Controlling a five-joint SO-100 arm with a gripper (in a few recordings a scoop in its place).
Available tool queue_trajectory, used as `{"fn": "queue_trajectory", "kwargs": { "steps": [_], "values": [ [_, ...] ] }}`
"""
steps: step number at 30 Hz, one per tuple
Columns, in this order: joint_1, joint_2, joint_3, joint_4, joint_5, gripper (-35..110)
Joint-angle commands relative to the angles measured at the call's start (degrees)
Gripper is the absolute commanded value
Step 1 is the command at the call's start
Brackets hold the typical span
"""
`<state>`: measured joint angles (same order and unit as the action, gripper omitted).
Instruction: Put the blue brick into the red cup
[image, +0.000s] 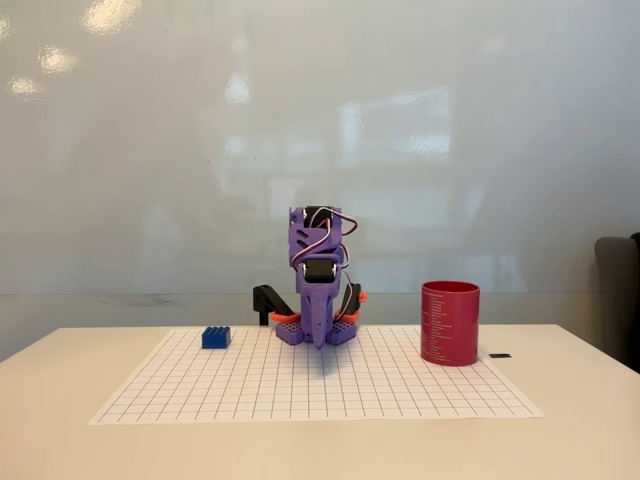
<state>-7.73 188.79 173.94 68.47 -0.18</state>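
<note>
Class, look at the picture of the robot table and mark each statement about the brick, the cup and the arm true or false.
1. The blue brick lies inside the red cup. False: it sits on the grid sheet, left of the arm.
2. The cup stands upright. True.
3. The gripper holds the brick. False: it hangs at the arm's base, well apart from it.
4. The arm stands between brick and cup. True.

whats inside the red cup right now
Cannot tell: the fixed view looks at the red cup from the side, so its wall hides the inside. The blue brick sits on the grid sheet, away from the cup.
</note>
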Motion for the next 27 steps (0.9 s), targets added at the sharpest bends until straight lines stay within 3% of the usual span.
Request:
{"fn": "queue_trajectory", "kwargs": {
  "steps": [1,7,16,27],
  "values": [
    [1.32,-2.11,-2.11,-0.62,0.26,-1],
    [5.27,-20.13,-14.41,-3.96,-1.58,-1],
    [7.56,-40.25,-45.53,10.9,4.22,-1],
    [19.07,-62.4,-82.53,27.51,26.1,-1]
  ]
}}
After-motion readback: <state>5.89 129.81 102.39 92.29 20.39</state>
